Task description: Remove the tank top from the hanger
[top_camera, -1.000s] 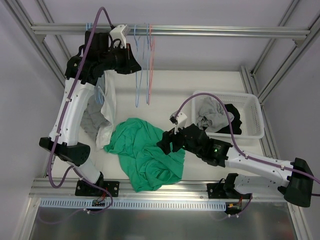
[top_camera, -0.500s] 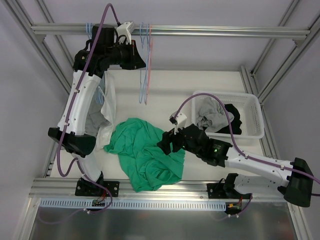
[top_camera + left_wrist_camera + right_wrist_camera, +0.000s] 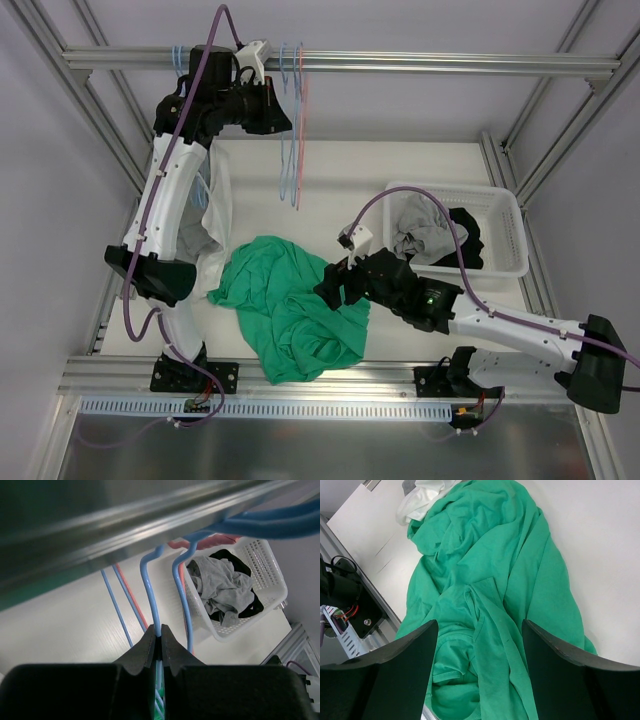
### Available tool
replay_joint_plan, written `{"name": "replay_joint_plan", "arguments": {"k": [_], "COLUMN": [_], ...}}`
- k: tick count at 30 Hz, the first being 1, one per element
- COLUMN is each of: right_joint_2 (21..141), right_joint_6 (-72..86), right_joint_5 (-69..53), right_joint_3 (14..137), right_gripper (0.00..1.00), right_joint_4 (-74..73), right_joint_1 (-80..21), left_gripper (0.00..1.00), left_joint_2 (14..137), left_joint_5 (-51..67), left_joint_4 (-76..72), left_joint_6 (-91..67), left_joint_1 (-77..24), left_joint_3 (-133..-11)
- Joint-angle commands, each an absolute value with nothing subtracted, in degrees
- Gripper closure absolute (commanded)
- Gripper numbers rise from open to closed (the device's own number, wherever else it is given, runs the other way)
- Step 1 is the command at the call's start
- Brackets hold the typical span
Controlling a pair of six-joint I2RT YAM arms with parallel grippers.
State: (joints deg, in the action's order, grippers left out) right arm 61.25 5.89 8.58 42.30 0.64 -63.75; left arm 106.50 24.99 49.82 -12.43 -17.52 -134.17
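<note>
The green tank top [image 3: 290, 305] lies crumpled on the table, off any hanger; it fills the right wrist view [image 3: 495, 580]. My right gripper [image 3: 328, 290] is open and empty just above it [image 3: 479, 625]. My left gripper [image 3: 276, 112] is raised to the top rail [image 3: 400, 62] and shut on the neck of a bare blue hanger [image 3: 289, 160]. In the left wrist view the gripper [image 3: 160, 637] pinches that hanger [image 3: 151, 595], whose hook curves up to the rail [image 3: 125, 520].
A pink hanger [image 3: 302, 120] and more blue hangers [image 3: 178, 55] hang on the rail. White and grey garments [image 3: 212, 215] lie at the table's left. A white basket [image 3: 512, 215] of clothes stands at the right, also in the left wrist view [image 3: 270, 565].
My left arm has moved the blue hanger to the right along the rail. The right arm and the green tank top have not moved.
</note>
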Motion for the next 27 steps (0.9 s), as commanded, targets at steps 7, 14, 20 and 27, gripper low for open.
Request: {"name": "replay_joint_plan", "arguments": {"k": [7,14,20,27], "right_joint_2": [62.49,63.19,63.37,64.07], "right_joint_6": [5.8,6.15,6.33,6.94], "right_joint_5": [8.35,8.0,7.65,6.68], "right_joint_3": [42.36,42.36,42.28,42.45], "right_gripper": [0.28,0.28,0.28,0.28], "right_joint_4": [3.25,3.96,4.22,5.01], "right_joint_1": [-63.98,-63.98,-63.98,-63.98], "left_gripper": [1.0,1.0,0.94,0.71], "left_joint_2": [106.88,103.19,99.85,99.67], "left_joint_5": [25.84,22.24,22.32,25.31], "left_joint_4": [50.54,50.54,50.54,50.54], "left_joint_6": [-13.1,-13.45,-13.54,-13.18], "left_joint_1": [-17.05,-17.14,-17.14,-17.14], "left_joint_3": [-133.86,-127.98,-124.63,-126.3]}}
